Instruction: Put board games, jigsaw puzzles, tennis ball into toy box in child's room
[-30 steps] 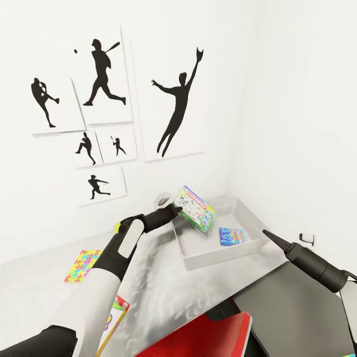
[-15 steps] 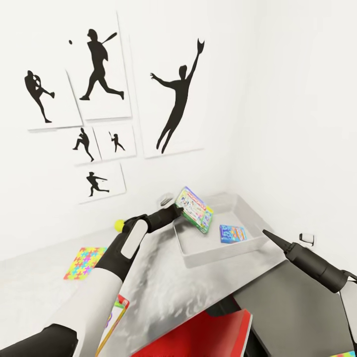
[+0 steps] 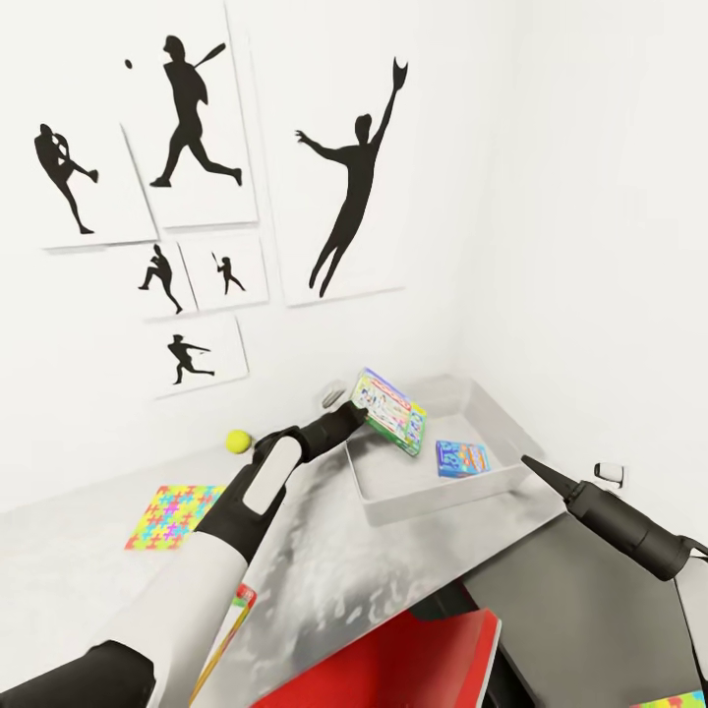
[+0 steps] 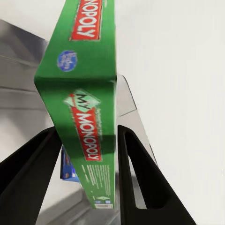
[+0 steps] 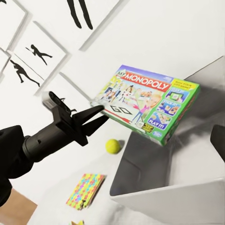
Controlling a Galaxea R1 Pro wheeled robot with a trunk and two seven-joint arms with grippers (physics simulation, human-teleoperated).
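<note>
Left gripper (image 3: 352,411) is gripping a Monopoly box (image 3: 389,412) over the tray (image 3: 433,497) on a pale table (image 3: 88,565) beside white walls; right gripper (image 3: 528,462) looks open

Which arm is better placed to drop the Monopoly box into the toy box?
Left. The left gripper already clamps the Monopoly box above the toy box; the right gripper holds nothing, beside the tray.

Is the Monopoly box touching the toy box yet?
Apart. In the right wrist view the Monopoly box, clamped in the left gripper, hangs above the toy box.
</note>
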